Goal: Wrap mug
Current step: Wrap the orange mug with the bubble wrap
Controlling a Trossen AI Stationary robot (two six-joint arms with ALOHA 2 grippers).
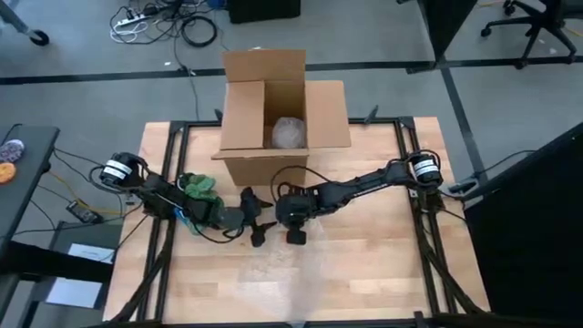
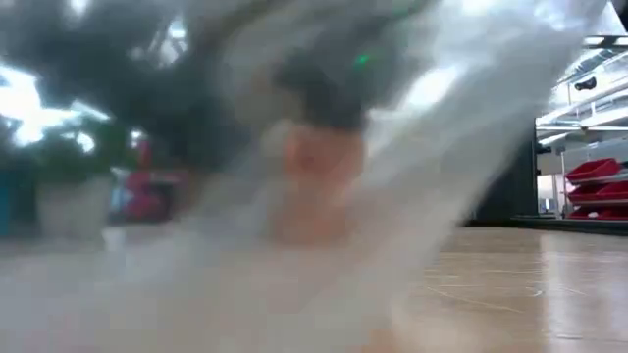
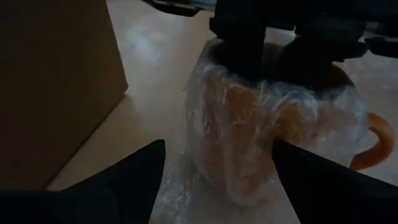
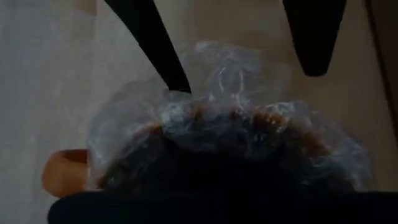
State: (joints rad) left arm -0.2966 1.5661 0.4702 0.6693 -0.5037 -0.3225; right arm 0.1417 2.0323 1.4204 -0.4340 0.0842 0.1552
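Both grippers meet at the wrapped mug, mid-table, just below the box.

The right gripper (image 1: 296, 221) sits over the orange mug (image 3: 273, 134), fingers (image 3: 242, 37) pushed down into its mouth through the clear plastic wrap (image 3: 214, 124). The left gripper (image 1: 258, 219), fingers spread apart, faces the mug from the left. The open cardboard box (image 1: 273, 118) stands at upper centre on the wooden table (image 1: 364, 264).

Low view: plastic wrap (image 2: 324, 196) fills frame, blurred; orange mug (image 2: 314, 181) only dim smear behind it. High view: mug hidden under right gripper (image 1: 296, 219). Left wrist view: mug handle (image 3: 380, 140) cut by frame edge. Box contents (image 1: 289, 133) indistinct.
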